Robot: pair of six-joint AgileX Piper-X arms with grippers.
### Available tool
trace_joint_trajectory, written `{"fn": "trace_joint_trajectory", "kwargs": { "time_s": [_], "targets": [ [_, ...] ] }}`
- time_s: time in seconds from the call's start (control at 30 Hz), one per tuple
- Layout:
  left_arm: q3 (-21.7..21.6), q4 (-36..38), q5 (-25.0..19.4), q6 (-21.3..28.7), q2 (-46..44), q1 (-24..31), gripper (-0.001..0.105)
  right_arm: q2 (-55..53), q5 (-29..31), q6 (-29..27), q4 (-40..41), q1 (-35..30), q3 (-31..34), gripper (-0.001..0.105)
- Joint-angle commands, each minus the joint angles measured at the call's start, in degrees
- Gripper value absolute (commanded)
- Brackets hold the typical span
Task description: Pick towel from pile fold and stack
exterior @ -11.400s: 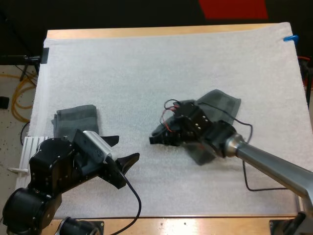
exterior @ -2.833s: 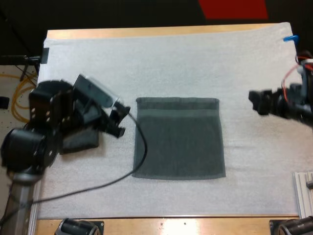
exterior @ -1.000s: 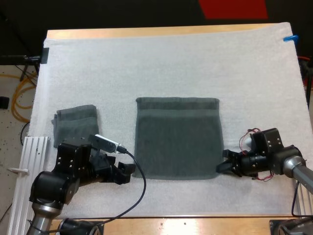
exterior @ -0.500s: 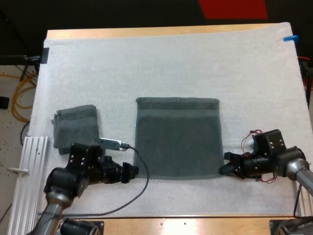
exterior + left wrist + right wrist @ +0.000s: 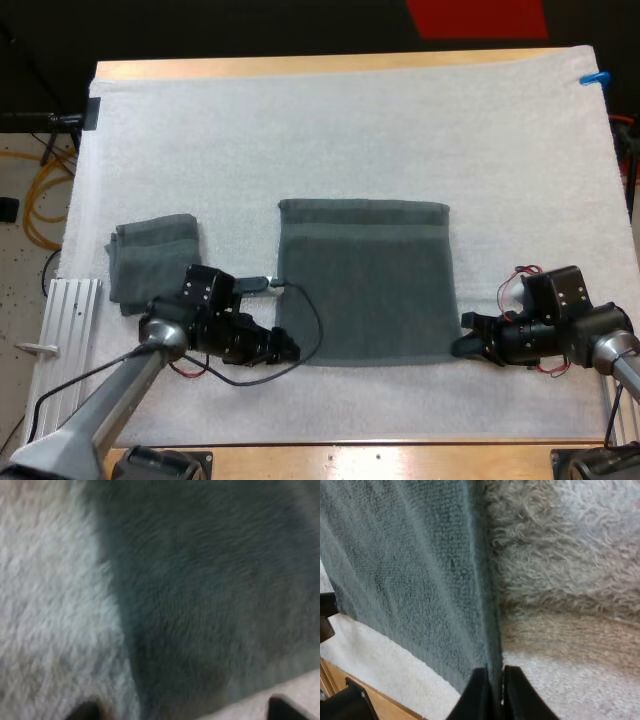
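Observation:
A dark grey-green towel lies spread flat in the middle of the white mat. A folded towel rests at the mat's left side. My left gripper sits low at the spread towel's near left corner; in the left wrist view the towel corner lies ahead of the gripper, whose fingertips stand wide apart, open. My right gripper is at the near right corner. In the right wrist view the gripper is shut on the towel's edge, with its fingers pressing from both sides.
The white mat covers most of the wooden table. A ribbed metal rail lies along the mat's near left edge. The table's front edge runs close behind both grippers.
My left gripper has come down to the spread towel's near left corner. The right gripper has moved right to the near right corner.

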Motion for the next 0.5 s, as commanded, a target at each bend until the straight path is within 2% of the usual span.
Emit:
{"fn": "trace_joint_trajectory", "kwargs": {
  "time_s": [0.0, 0.13, 0.23, 0.47],
  "targets": [
    [0.1, -1.1, 0.0, 0.2, 0.8, -0.4, 0.062, -0.4, 0.2, -0.6, 0.6, 0.1, -0.1, 0.000],
    [0.1, -2.4, 2.2, 0.2, 1.9, -0.5, 0.053, -0.5, 0.2, -0.6, 0.8, 0.1, -0.1, 0.000],
    [0.1, -2.6, 4.4, 0.1, 1.9, -0.5, 0.052, -0.5, 0.2, -0.7, 1.0, 0.1, -0.1, 0.000],
    [0.1, -3.9, 4.5, -1.0, 1.9, -0.5, 0.052, -0.5, 0.2, -0.8, 1.0, 0.1, -0.1, 0.000]
  ]
}}
